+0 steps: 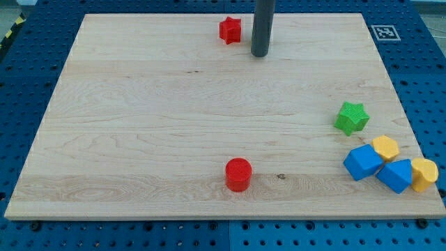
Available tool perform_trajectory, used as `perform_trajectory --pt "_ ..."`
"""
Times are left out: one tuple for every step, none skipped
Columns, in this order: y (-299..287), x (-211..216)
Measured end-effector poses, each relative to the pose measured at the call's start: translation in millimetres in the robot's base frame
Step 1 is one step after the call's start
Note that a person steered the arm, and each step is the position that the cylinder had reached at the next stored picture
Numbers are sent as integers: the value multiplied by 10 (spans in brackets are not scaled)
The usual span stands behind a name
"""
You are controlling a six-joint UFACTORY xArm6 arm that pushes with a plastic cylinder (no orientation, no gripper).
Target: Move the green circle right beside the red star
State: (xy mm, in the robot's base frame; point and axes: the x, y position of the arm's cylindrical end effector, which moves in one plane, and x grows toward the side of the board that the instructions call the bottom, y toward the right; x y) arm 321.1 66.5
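Small red star-shaped block (230, 30) in the upper middle of the frame, just left of my tip (260, 54) and slightly above it, near but not touching. Straight dark rod planted on the pale wooden board (139, 118), no jaws to open or shut, tip against the green round block hidden behind it. One green block (350, 117) in plain view, at the right-hand middle of the frame, looking more star-shaped than round, well apart from my tip and from the red star.

Eight blocks counted: two red, two green, two blue, two yellow. Red round cylinder (237, 174) alone at the lower middle. Clustered in the lower right: left blue block (362, 162), right blue block (395, 175), upper yellow block (385, 147), right yellow block (424, 173).

Rod cut off by the frame's top edge. Right yellow block partly behind its blue neighbour, at the board's right edge. Blue and yellow shapes hard to make out.
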Motion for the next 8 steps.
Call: perform_trajectory --pt "48 158" --pt "282 158" --pt "429 113" --pt "429 29" --pt "419 -38" --pt "328 -96" --pt "103 -203" --pt "8 -306"
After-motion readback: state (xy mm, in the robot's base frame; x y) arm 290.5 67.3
